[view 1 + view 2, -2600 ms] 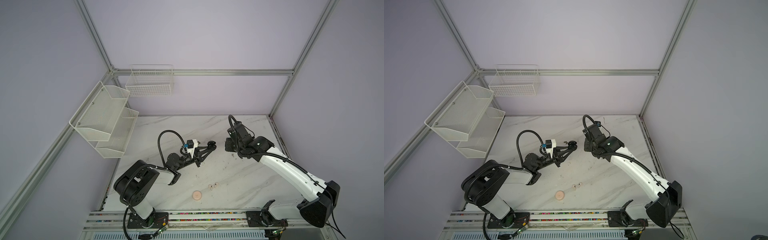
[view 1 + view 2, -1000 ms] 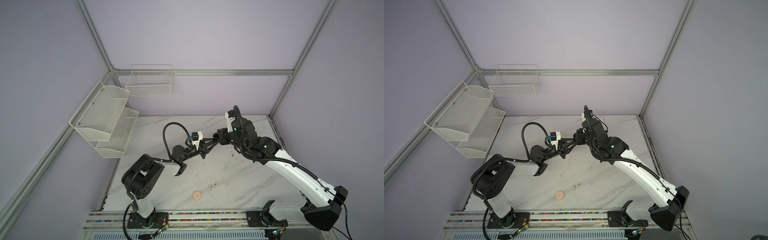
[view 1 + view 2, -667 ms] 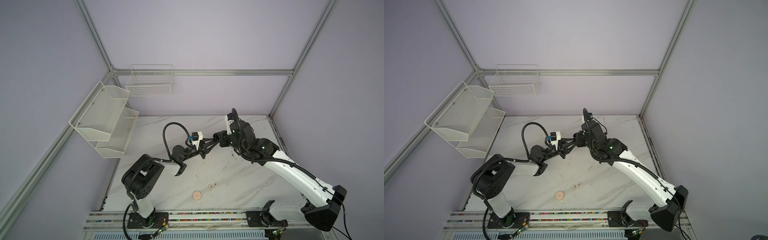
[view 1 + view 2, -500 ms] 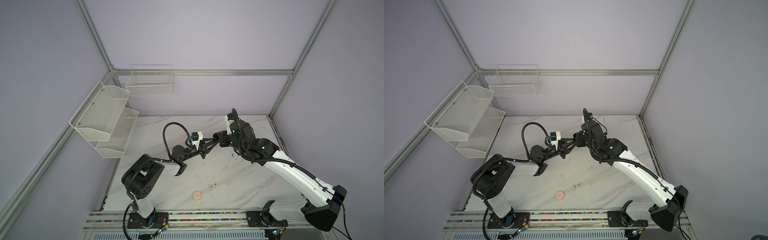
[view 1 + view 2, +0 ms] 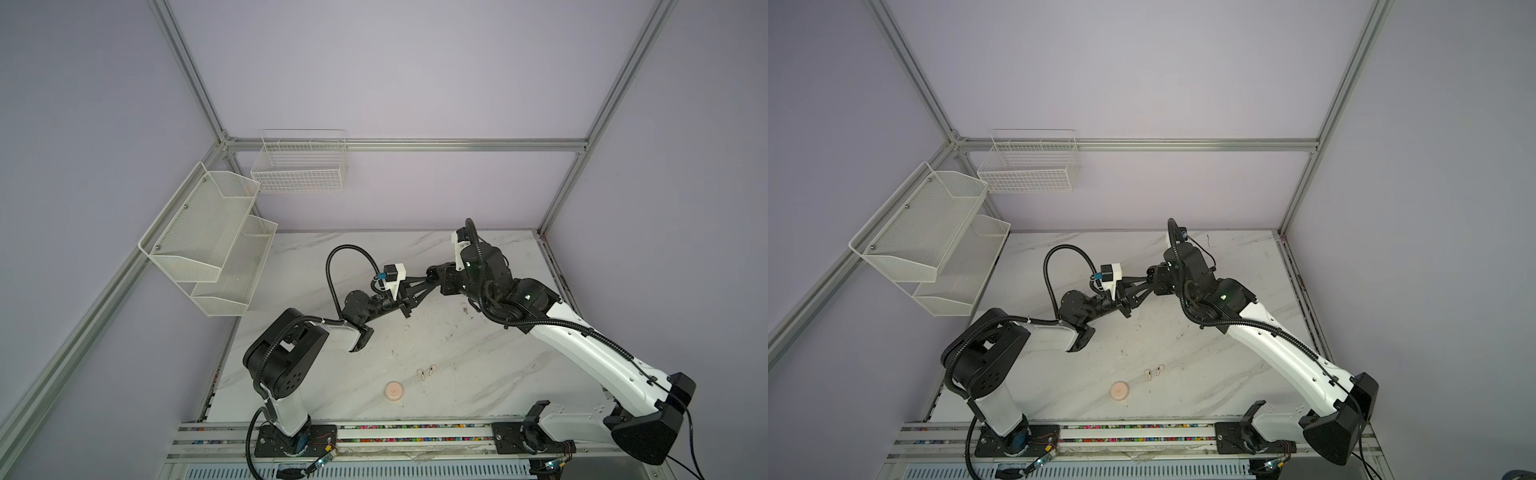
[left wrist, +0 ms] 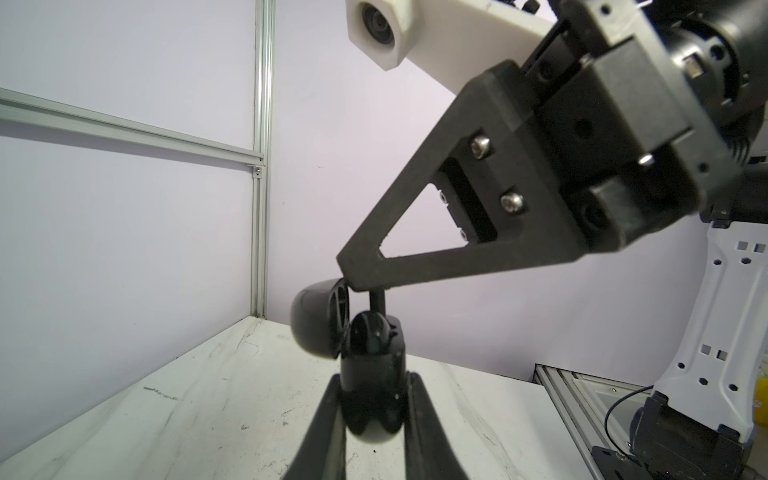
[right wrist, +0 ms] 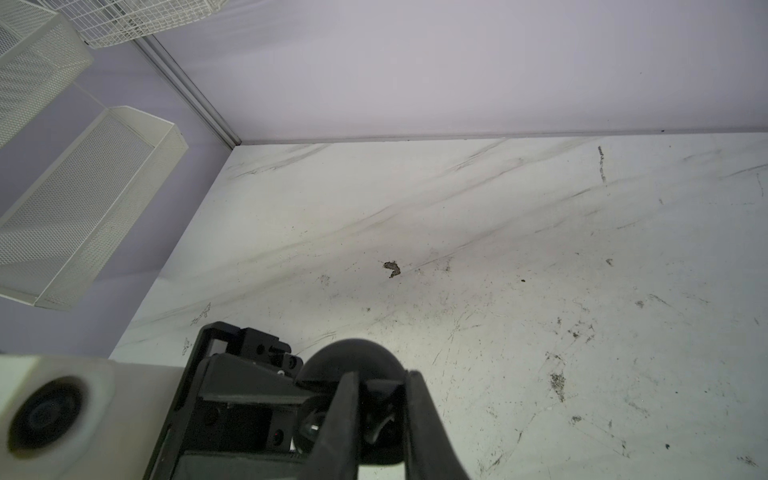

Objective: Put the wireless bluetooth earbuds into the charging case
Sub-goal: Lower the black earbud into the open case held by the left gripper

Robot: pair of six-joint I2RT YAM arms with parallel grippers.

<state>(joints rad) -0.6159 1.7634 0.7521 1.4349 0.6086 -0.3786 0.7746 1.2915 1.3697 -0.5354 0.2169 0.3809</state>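
Observation:
My left gripper (image 6: 372, 386) is shut on the body of a black charging case (image 6: 372, 365), held above the table with its lid (image 6: 318, 324) swung open. From above, my right gripper (image 6: 353, 286) is shut on the stem of a black earbud (image 6: 377, 301), whose head sits at the case's mouth. In both top views the two grippers (image 5: 427, 281) (image 5: 1151, 272) meet tip to tip over the middle back of the table. Two pale pink earbuds (image 5: 422, 375) (image 5: 433, 368) lie loose near the front, beside a round pink case (image 5: 394, 392).
White mesh shelves (image 5: 208, 245) and a wire basket (image 5: 299, 166) hang on the left and back walls. The marble table (image 5: 478, 374) is scuffed. The pink case (image 5: 1120, 392) lies close to the front rail (image 5: 1100, 428).
Since the earliest frames both grippers have risen and come together tip to tip. Over the last second the right gripper has only shifted slightly at the case; the left has stayed still.

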